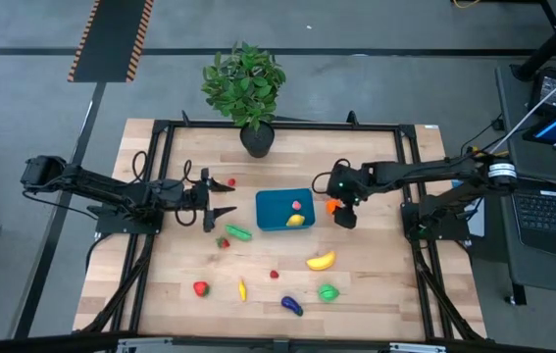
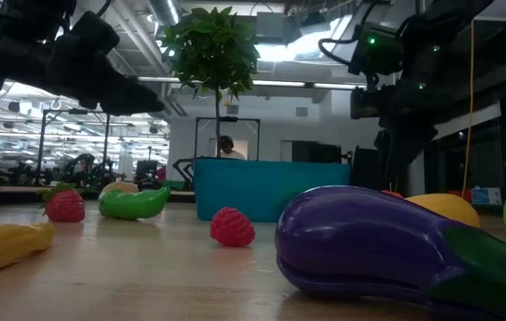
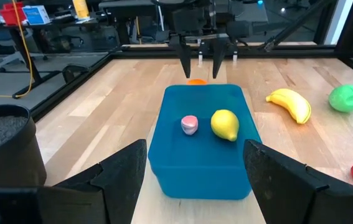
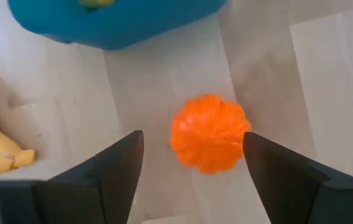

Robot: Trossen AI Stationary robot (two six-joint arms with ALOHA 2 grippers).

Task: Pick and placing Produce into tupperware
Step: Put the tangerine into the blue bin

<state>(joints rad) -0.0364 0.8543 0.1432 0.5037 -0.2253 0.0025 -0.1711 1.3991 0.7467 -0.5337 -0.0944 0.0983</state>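
The teal tupperware (image 1: 276,202) stands mid-table and holds a yellow lemon (image 3: 225,124) and a small pink piece (image 3: 190,124). An orange toy fruit (image 4: 209,132) lies on the wood just right of the tupperware. My right gripper (image 4: 192,168) hangs open above it, pointing steeply down, one finger on either side and clear of it. My left gripper (image 3: 195,180) is open and nearly level, left of the tupperware (image 3: 201,162), with nothing between its fingers. More produce lies nearer the front: banana (image 1: 321,261), green fruit (image 1: 328,292), eggplant (image 1: 291,306), raspberry (image 1: 274,275).
A potted plant (image 1: 246,86) stands at the far edge behind the tupperware. A green vegetable (image 1: 238,232) and a strawberry (image 1: 223,241) lie near the tupperware's left front corner. A yellow piece (image 1: 242,290) and a red one (image 1: 200,288) lie at the front left.
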